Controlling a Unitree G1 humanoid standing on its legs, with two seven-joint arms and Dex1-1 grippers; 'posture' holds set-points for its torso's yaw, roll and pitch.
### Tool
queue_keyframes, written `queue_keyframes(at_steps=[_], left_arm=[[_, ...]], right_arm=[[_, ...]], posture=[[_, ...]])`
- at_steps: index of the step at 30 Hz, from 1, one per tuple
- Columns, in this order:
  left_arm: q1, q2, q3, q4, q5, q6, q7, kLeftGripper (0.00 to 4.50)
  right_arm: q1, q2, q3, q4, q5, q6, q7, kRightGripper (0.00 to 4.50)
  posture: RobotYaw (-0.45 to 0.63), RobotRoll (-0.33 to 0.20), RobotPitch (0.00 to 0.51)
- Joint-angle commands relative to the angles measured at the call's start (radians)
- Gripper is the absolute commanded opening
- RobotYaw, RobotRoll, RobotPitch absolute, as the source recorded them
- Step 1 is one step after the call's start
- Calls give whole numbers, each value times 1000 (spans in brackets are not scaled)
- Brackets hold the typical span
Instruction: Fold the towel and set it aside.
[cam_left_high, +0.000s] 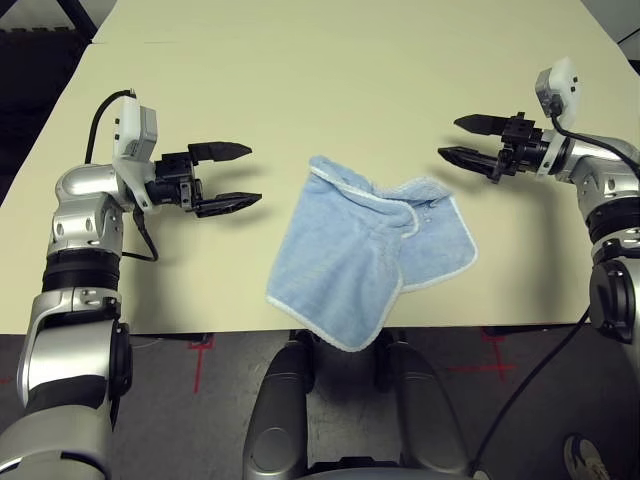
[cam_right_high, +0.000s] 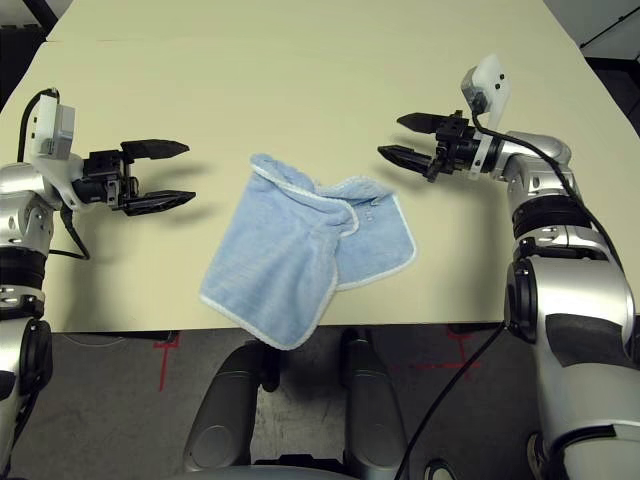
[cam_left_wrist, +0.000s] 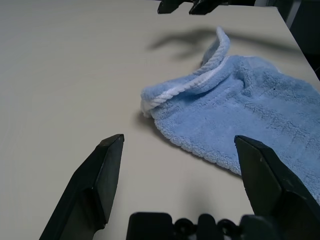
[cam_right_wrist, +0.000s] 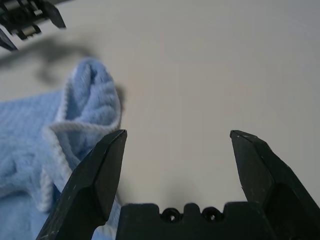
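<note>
1. Cream worktop (cam_left_high: 330, 60) fills the scene, dark floor past its near edge.
2. Towel (cam_left_high: 350, 260), light blue with whitish border, lies crumpled near the front edge of the worktop, centre; one corner hangs just over the edge toward the robot.
3. Towel not flat: upper part bunched into a raised ridge, one flap lapped across toward the robot's right.
4. Long axis looks diagonal, from the far ridge down to the overhanging near corner.
5. Left claw (cam_left_high: 228, 177) hovers beside the towel on its left, fingers spread wide, nothing in them, pointing right at the towel's far-left corner.
6. Right claw (cam_left_high: 466, 139) hovers off the towel's far-right corner, also spread and empty, pointing left.
7. Key relation: towel sits between the two claws, slightly nearer the robot than both; the two gaps look about equal.
8. Judgement: fold not started; likely next is each claw dropping onto its own far corner.
</note>
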Motion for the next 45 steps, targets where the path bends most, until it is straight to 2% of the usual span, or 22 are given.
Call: queue_keyframes(at_steps=[1,6,14,21,27,32,38,41,44,45], left_arm=[[26,7,8,-47,-17,20,6,4472],[28,8,0,-60,-22,38,11,4472],[14,-12,-12,-49,-23,35,-3,4472],[28,-24,-14,-63,-20,28,-3,4472],[36,-31,-16,-73,-20,28,0,4472],[33,-34,-19,-73,-19,28,2,4472],[32,-35,-22,-80,-20,35,4,4472],[35,-34,-22,-86,-21,38,4,4472],[36,-33,-22,-87,-21,41,5,4472],[36,-34,-22,-87,-21,41,6,4472]], right_arm=[[0,-12,-6,4,13,42,77,4500],[10,-16,53,-27,-26,30,148,4500],[37,-8,156,-46,-37,-146,149,4500],[70,-31,204,-97,91,-79,149,4500],[63,-47,175,-140,200,88,149,4500],[138,-87,313,-257,220,29,149,4500],[168,-105,405,-299,254,-33,149,4500],[170,-114,440,-288,252,-64,149,4500],[150,-88,441,-215,153,-171,149,4500],[139,-72,441,-179,92,-232,101,4500]], posture=[[125,0,285],[118,0,285],[111,0,287],[112,0,290],[108,0,290],[104,0,289],[104,0,290],[104,0,290],[98,0,291],[98,0,291]])
